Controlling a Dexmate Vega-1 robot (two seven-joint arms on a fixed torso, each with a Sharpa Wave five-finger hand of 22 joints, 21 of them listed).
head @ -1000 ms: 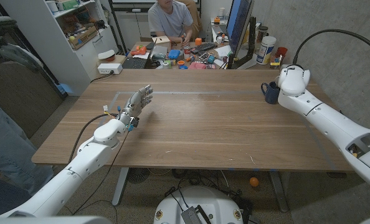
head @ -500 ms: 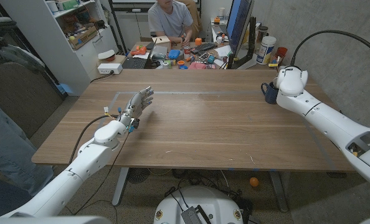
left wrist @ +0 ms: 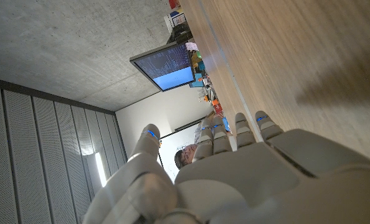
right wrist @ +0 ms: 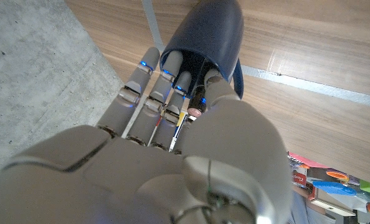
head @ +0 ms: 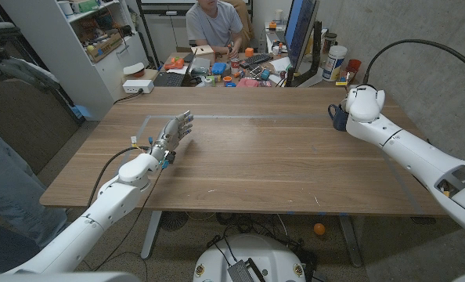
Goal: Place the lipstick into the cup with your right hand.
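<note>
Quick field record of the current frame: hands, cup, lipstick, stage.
right hand: fingertips reaching into the cup's mouth, a small dark item at the thumb, likely the lipstick
cup: dark blue mug, far right of the wooden table
left hand: holds nothing, fingers apart, above the table's left half
stage: lipstick at the cup's mouth, release not confirmed
background: person seated at a cluttered desk behind the table

No legible text, labels or nos. anywhere; monitor (left wrist: 166,65) too blurred.
</note>
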